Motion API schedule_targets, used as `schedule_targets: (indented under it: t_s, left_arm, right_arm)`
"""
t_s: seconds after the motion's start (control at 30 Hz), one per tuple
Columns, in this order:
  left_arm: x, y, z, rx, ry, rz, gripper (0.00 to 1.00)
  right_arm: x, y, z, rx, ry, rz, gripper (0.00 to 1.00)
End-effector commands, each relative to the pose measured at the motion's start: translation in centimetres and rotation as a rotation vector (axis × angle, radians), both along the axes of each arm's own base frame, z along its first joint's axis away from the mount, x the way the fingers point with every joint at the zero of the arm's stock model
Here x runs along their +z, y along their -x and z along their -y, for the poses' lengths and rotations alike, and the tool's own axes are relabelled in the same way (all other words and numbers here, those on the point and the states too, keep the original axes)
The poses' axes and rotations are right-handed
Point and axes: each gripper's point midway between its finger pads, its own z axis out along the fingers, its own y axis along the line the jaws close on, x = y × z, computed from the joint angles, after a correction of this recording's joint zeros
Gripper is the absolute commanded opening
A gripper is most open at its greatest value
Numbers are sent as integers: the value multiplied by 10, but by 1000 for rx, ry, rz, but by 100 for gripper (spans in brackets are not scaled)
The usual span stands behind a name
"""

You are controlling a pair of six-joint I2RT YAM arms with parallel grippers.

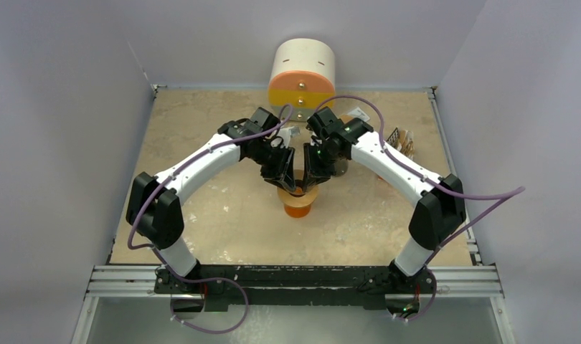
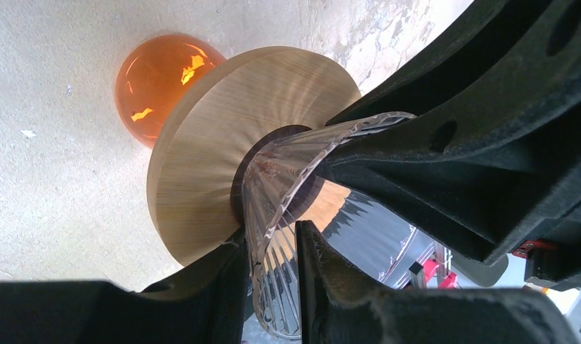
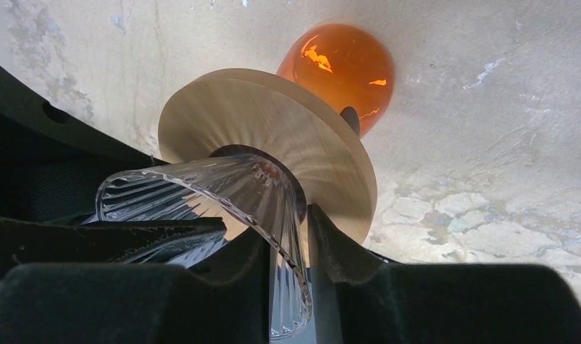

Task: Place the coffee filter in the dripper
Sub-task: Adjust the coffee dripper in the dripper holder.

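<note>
Over the dripper (image 1: 291,195) both claws meet, the left gripper (image 2: 271,236) at its left side and the right gripper (image 3: 287,222) at its right. Each has its jaws a little apart, astride the ribbed glass rim of the dripper; whether the pads press the glass I cannot tell. Under the dripper's wooden collar (image 2: 201,165) sits an orange flask (image 3: 345,64). Whether the coffee filter lies inside the dripper I cannot tell.
</note>
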Motion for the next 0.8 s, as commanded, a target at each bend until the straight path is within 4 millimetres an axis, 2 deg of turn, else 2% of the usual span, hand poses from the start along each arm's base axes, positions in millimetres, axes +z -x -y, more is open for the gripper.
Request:
schedule_targets:
  t_s: [0.0,0.77]
  left_arm:
    - [-13,-1,-9,-27,-72,36,28]
    - [23,-2,-29,-5,-128,140,35]
  right_arm:
    - [-22,1,23,-15,125,2,27]
    - [19,2,33,-56,87,105,35]
